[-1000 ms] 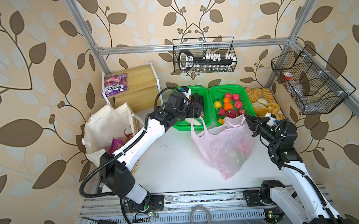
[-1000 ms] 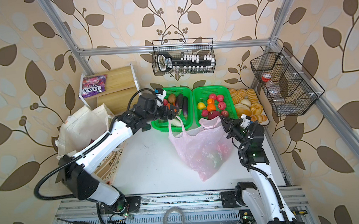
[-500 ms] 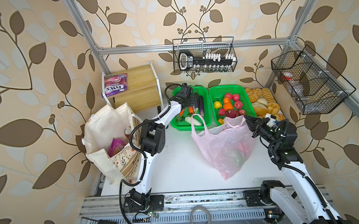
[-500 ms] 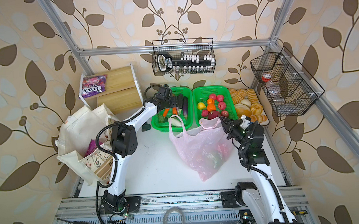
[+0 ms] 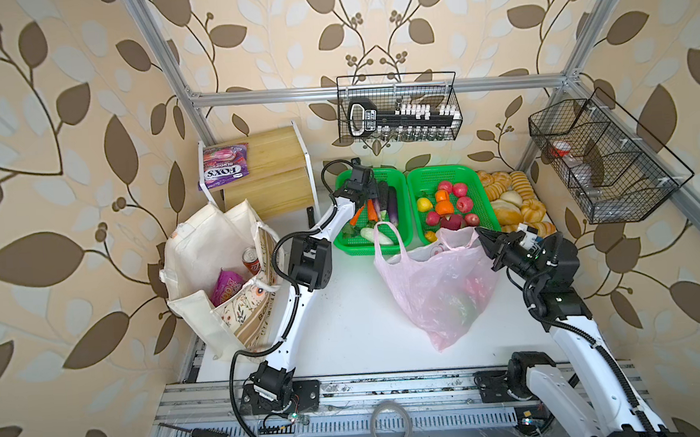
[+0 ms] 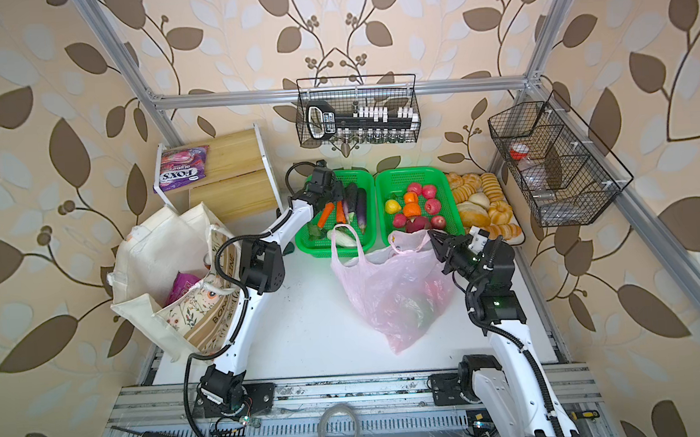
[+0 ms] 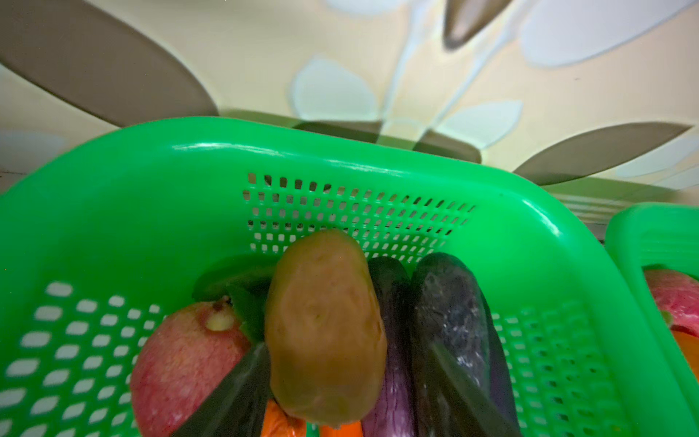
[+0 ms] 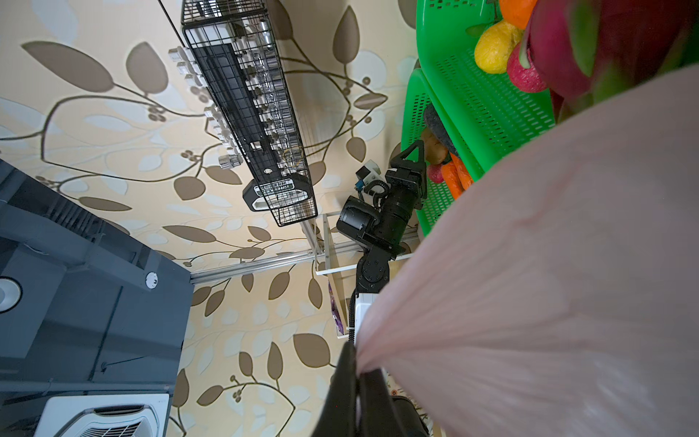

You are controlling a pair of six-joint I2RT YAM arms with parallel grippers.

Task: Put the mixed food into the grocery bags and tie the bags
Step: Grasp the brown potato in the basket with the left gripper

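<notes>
My left gripper [image 5: 372, 192] [image 6: 332, 190] reaches into the left green basket [image 5: 343, 245], open. Its jaws straddle a brown potato [image 7: 325, 325]: one finger [image 7: 242, 382] touches it and the other finger [image 7: 457, 382] stands a little apart. My right gripper [image 5: 485, 239] [image 8: 357, 378] is shut on the rim of the pink plastic bag [image 5: 436, 289] [image 6: 390, 292], holding it up. A green cabbage [image 5: 458, 308] and a red vegetable [image 5: 475, 286] show through the bag. The cream tote [image 5: 200, 253] stands at the left with a red can [image 5: 252, 261] and a purple packet [image 5: 225, 285] inside.
Carrots [image 5: 358, 215], eggplants [image 7: 450, 314] and a red fruit [image 7: 181, 359] share the left basket. The right green basket [image 5: 437, 170] holds fruit, with bread rolls [image 5: 514, 205] beside it. A wooden shelf [image 5: 270, 166] carries a purple-pink packet [image 5: 224, 167]. Wire racks [image 5: 398, 112] [image 5: 603, 158] hang on the walls.
My left arm has folded at the elbow and its gripper has moved to the back of the left basket, its jaws narrowing around the potato. The right arm has not moved.
</notes>
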